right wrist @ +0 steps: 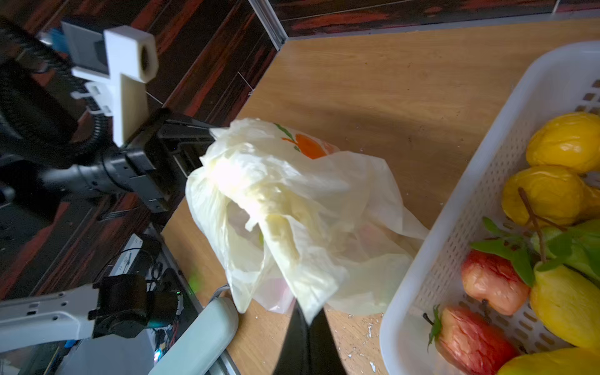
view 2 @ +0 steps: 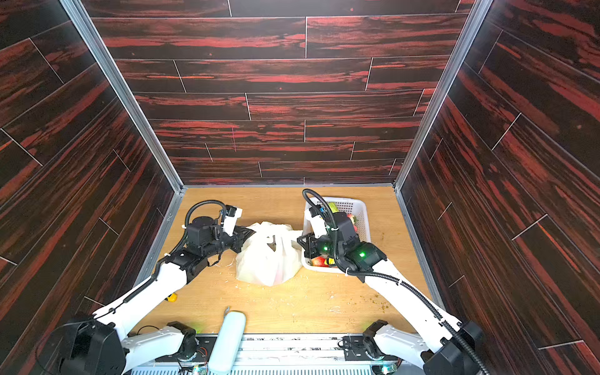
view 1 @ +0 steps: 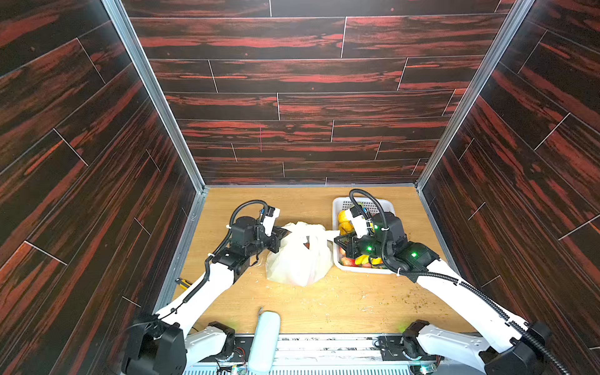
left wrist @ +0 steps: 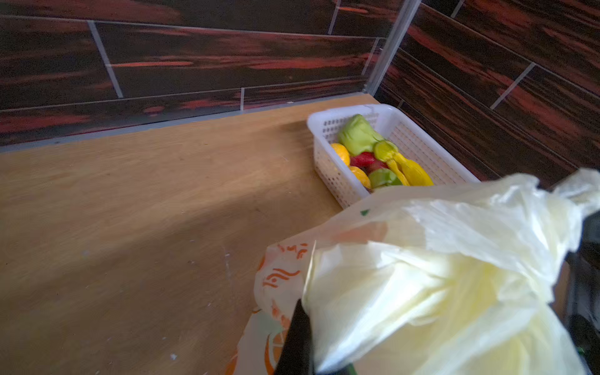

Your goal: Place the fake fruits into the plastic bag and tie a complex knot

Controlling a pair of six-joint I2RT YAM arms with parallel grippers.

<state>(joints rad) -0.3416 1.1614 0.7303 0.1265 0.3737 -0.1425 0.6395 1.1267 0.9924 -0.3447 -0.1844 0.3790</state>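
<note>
**Left gripper** (view 1: 281, 234): jaws clenched on the left handle loop of the thin translucent cream-white plastic carrier bag (view 1: 298, 259), which is printed with orange fruit slices. In the left wrist view we see the film bunched against one dark finger (left wrist: 295, 339).

**Right gripper** (view 1: 336, 239): jaws clenched on the bag's opposite handle. We find this pinch at the lower middle of the right wrist view.

**Bag:** we place it at lower centre in both top views, between the two grippers. Its body rests on the light wooden table (view 1: 292, 308) and its handles are held apart. A red shape shows through its mouth.

**White perforated rectangular plastic basket** (view 1: 373, 204): just right of the bag, partly under the right arm. It holds small glossy toy fruits (right wrist: 552, 194):
- yellow lemons (right wrist: 568, 143)
- reddish apples (right wrist: 490, 282)
- a yellow banana bunch (left wrist: 412, 172)
- a green piece (left wrist: 357, 133)

**Pale crumbs** (view 1: 363, 308): scattered over the table toward the lower frame.
</note>
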